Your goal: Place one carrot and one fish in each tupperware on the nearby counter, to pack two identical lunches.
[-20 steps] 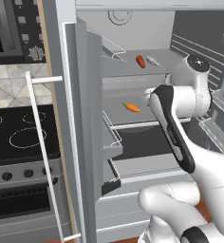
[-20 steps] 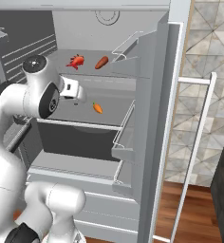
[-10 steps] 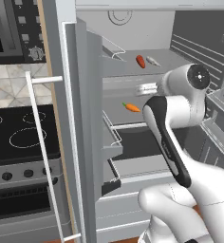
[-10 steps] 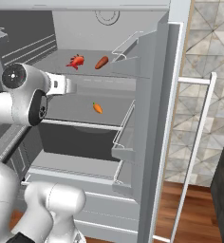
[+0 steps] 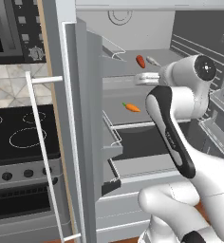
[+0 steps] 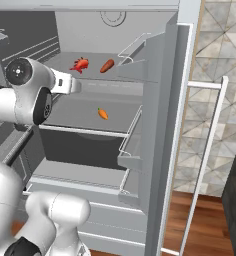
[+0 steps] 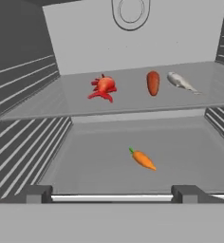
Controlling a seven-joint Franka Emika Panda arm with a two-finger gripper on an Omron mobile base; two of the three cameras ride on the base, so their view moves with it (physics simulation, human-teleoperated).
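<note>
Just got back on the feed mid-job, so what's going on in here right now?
The robot faces an open fridge with its gripper open, empty and pointed in at the shelves. Nothing is picked up yet. On the upper shelf lie the red fish, the plain red-orange carrot and the silver fish. The green-topped carrot lies alone on the shelf below, nearest the gripper.

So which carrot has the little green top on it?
The bright orange carrot, alone on the lower fridge shelf. The other carrot is plain red-orange with no green, up on the top shelf between the red fish and the silver fish.
</note>
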